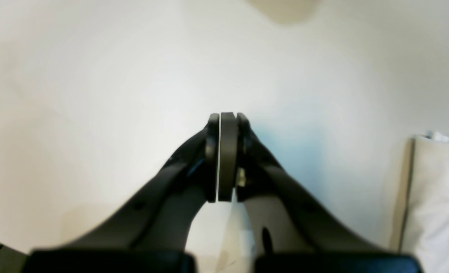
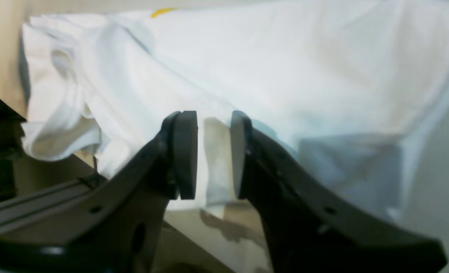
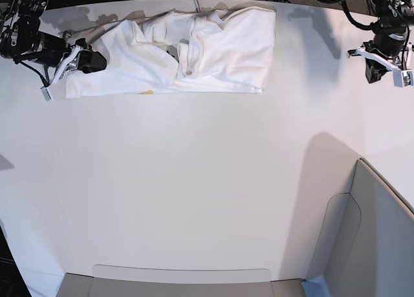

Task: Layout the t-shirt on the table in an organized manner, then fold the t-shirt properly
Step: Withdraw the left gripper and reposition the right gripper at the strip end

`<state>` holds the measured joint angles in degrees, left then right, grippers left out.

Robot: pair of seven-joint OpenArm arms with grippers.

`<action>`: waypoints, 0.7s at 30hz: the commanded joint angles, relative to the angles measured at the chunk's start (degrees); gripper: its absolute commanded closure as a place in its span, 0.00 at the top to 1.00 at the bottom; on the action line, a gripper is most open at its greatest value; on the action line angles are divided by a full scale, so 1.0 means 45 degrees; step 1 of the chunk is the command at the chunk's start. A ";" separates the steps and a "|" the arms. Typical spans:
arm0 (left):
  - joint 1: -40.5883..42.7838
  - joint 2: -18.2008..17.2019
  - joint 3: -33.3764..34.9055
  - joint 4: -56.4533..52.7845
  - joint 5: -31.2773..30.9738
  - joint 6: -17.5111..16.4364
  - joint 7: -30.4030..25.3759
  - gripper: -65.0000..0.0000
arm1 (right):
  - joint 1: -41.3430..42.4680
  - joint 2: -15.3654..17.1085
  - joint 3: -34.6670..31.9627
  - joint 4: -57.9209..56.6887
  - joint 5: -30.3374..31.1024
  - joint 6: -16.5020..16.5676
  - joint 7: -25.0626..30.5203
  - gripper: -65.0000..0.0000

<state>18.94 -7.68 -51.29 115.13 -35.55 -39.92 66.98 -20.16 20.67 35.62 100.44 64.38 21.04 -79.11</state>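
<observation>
Fingers pressed together, left gripper empty; right gripper spread at t-shirt.

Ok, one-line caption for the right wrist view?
Right gripper, fingers apart, at the edge of the rumpled white t-shirt.

Robotics lab bench, not a home or shop. Evidence: a very large plain white table with a curved edge fills the base view, with black robot arms mounted at its two far corners and bundles of black cables running along the far edge. A grey panel stands at the near right corner. The only item laid out is a white t-shirt near the far edge. Surroundings beyond the tabletop are dark.
</observation>
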 commanded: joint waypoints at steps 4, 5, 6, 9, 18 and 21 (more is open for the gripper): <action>0.0431 -0.0061 -0.0080 -0.0237 -0.0178 -0.0017 -0.0203 0.10 | 0.0114 0.0946 0.0124 0.0136 0.0258 0.0610 0.0183 0.33; 0.0470 -0.0041 -0.0061 -0.0334 -0.0178 -0.0017 -0.0203 0.11 | 0.0114 0.1044 0.0124 0.0136 0.0238 0.0961 0.0183 0.36; 0.0529 -0.0022 -0.0061 -0.0432 -0.0198 -0.0017 -0.0203 0.11 | 0.0114 0.1141 0.0124 0.0136 0.0238 0.1196 0.0183 0.39; 0.0529 0.0271 -0.0041 -0.0647 -0.0198 -0.0017 -0.0203 0.11 | 0.0075 0.1434 0.0124 0.0038 0.0238 0.1508 0.0183 0.45; 0.0763 0.0291 0.0447 -0.0667 -0.0178 -0.0017 -0.0203 0.11 | 0.0114 0.1474 0.2664 -0.3400 0.0336 0.1567 -0.0149 0.45; 0.0802 0.0291 0.0740 -0.0667 -0.0178 -0.0017 -0.0203 0.11 | 0.0603 0.1806 0.3035 -0.4904 0.0355 0.1958 -0.0198 0.45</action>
<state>22.65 -5.72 -47.75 111.33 -35.55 -39.92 67.42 -18.22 27.14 48.90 77.67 65.25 29.17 -80.31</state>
